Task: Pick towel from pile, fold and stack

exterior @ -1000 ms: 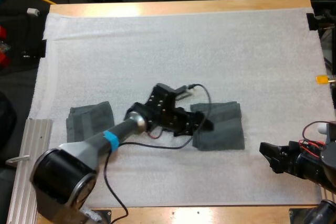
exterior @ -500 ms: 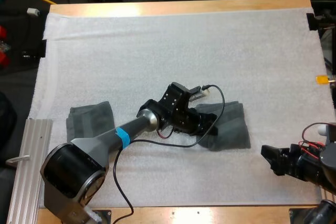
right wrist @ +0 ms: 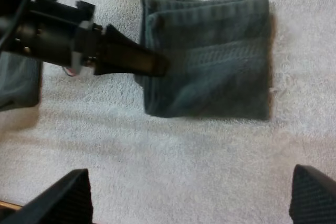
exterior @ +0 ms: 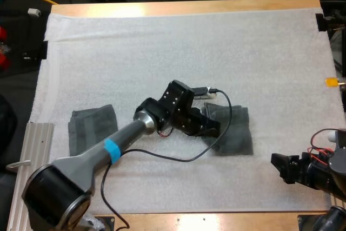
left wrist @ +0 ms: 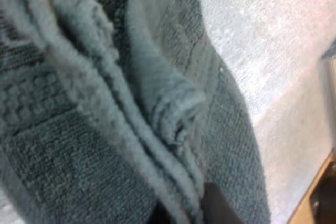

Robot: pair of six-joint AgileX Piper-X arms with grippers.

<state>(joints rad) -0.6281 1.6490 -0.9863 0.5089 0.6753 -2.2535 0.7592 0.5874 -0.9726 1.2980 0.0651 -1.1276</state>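
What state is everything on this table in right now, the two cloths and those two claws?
right-hand towel, folded, flat on the mat, pinched at one edge.
left-hand towel, folded, lying flat, nothing touching it.
left claw, shut on the right-hand towel's edge.
right claw, open, holding nothing, clear of both towels.

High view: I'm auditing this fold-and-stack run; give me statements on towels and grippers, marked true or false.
1. The left-hand towel and the right-hand towel both lie on the white mat. True.
2. The towels are stacked. False: they lie apart.
3. The left gripper is at the right-hand towel's edge. True.
4. The right gripper has its fingers shut on a towel. False: they stand open, clear of both.
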